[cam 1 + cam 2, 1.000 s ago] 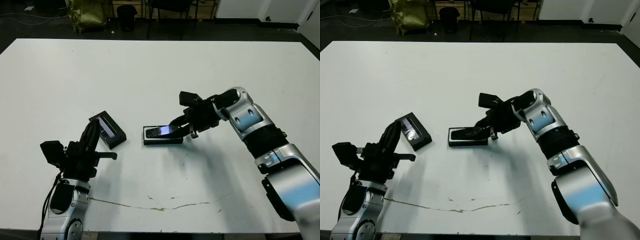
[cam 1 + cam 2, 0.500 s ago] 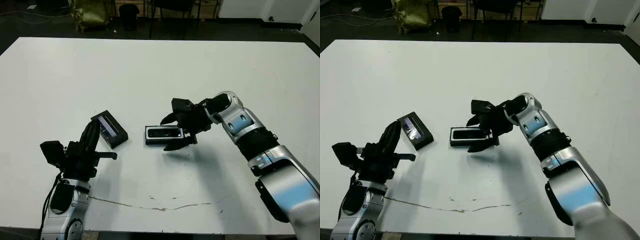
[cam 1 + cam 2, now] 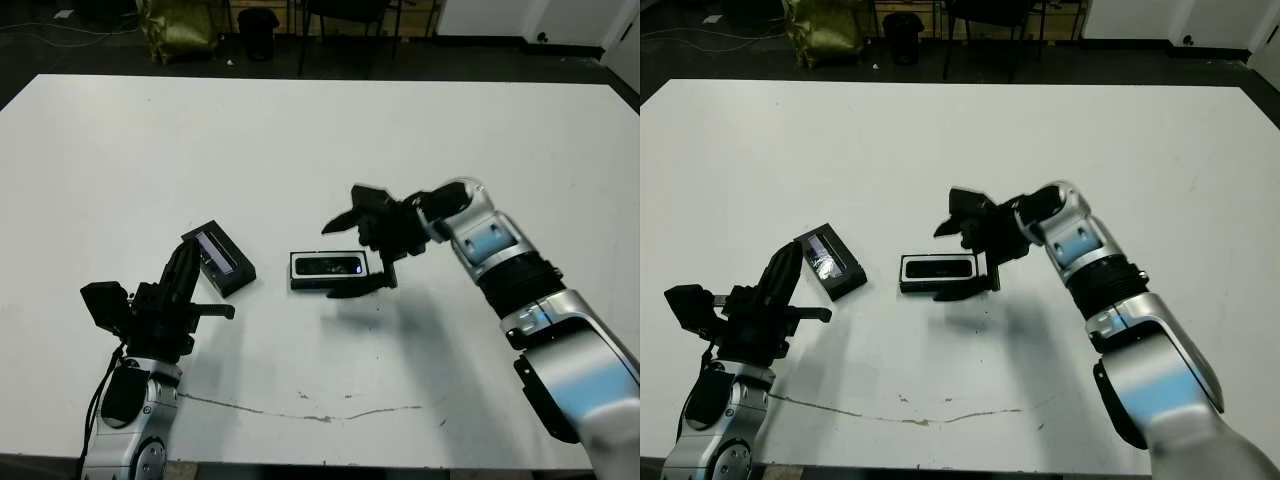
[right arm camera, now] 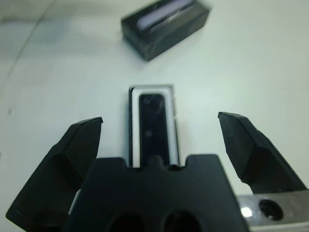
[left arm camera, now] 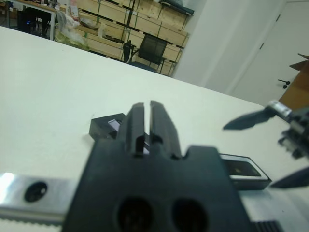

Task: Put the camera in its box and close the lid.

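Left gripper [image 3: 190, 268] sits nearest the robot, at the table's [image 3: 300, 140] near left, fingers pressed together, holding nothing. Just past its tips lies the lid [image 3: 218, 257], flat on the table, pale strip up, skewed at an angle to the box.

Mid-table: the box [image 3: 329, 270], long side running left-right. The camera [image 3: 330, 266] is seated inside, white lining visible round it in the right wrist view, so step one looks done. Right gripper [image 3: 358, 253] hangs at the box's right end, fingers spread wide, empty, one finger on either side of the box; can't tell if the lower one touches it.

Step in hand, as I read it: clear the right arm, fetch the lid, close.

To do it well:
- Lift the right gripper straight up before swinging away, or a finger could drag the box.
- Lid is closest to the left gripper, so use that one. Open, take it across the short sides, since it lies flat and low.
- Rotate the lid to line up with the box before lowering; it's well off-axis now.
- Lower square, then press down evenly. Steady the box with the right gripper if it slides.

Risk: a tilted lid catching the rim and shoving the box.
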Tool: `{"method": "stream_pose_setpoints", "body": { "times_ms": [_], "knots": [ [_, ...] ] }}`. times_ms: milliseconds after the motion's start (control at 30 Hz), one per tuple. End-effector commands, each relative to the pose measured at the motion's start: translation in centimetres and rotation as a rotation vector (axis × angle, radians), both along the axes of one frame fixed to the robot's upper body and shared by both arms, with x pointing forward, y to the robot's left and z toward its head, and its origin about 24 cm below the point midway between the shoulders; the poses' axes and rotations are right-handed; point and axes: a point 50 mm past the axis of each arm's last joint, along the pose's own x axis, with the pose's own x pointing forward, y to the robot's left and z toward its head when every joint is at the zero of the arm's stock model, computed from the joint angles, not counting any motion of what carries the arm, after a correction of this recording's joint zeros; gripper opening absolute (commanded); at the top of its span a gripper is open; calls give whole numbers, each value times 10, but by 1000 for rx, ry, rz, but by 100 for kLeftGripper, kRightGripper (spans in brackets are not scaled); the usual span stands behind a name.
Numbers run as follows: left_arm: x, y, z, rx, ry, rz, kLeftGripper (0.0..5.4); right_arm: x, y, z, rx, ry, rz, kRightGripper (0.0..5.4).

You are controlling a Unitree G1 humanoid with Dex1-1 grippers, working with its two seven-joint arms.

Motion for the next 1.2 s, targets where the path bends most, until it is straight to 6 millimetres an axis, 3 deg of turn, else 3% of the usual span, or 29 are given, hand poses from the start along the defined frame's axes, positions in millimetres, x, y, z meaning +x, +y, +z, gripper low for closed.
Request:
{"method": "stream_pose_setpoints", "body": {
  "times_ms": [33, 167, 333, 500, 767, 900, 1200],
  "knots": [
    [0, 2, -5, 0, 25, 4, 0, -5, -15, 12, 113, -31, -145, 537],
    [0, 2, -4, 3, 30, 11, 0, -25, -24, 19, 247, -213, -389, 501],
    [2, 2, -2, 6, 24, 6, 0, -52, -34, 14, 354, -369, -611, 389],
    [5, 3, -1, 18, 18, 4, 0, -75, -48, 4, 364, -558, -718, 275],
    [13, 7, 4, 60, 12, -1, 0, -112, -69, -26, 530, -535, -890, 95],
    [21, 20, 14, 166, -25, 8, 0, -130, -71, -41, 545, -471, -973, 3],
    [43, 46, 64, 447, -106, -69, 0, -136, -67, -48, 566, -428, -994, 1]
  ]
}}
